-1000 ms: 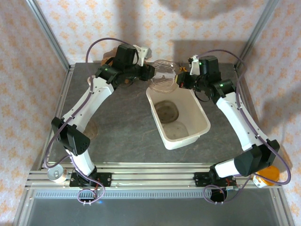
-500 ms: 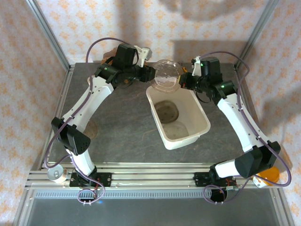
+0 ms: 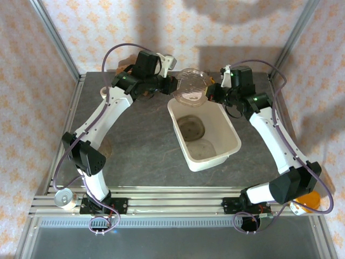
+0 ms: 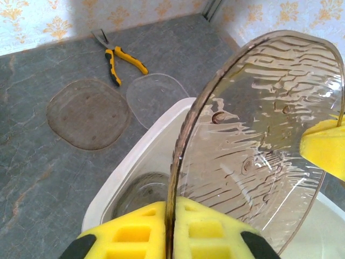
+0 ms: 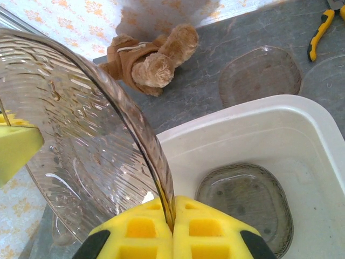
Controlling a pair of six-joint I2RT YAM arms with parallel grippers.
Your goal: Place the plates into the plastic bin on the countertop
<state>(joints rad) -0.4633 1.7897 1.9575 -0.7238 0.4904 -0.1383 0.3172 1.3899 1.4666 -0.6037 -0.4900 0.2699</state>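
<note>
We have the clear ridged plate (image 4: pixel 259 140) pinched from both sides. The left gripper (image 4: pixel 171 229) has its yellow pads closed on the plate's rim, the thin edge running straight up between them. The right gripper (image 5: pixel 172 226) is clamped the same way on the opposite rim. Neither shows a gap beside the plastic. The plate is held tilted in the air, bridging the two grippers, one face turned up and one down.

What matters for the coming move is where the white plastic bin (image 3: pixel 178 135) lies from that plate. From above, the plate hangs over the bin's far end, and the open tub stretches away from it toward the arm bases and a little to the right. The bin's long axis runs that way too. We judge the plate must come down and slightly nearward, tipping from a slant to flat, to land on the two plates (image 3: pixel 192 127) already lying in the bottom. Neither arm is nearer, since both hold it and each gripper sits by one far corner of the bin. With two grips on one rigid dish, we think one side must let go or both must travel together, or it could twist.

On the countertop (image 4: pixel 32 178) beyond the bin lie a smoky plate (image 4: pixel 89 113) and a clearer plate (image 4: pixel 156 97), near yellow-handled pliers (image 4: pixel 121 59).
</note>
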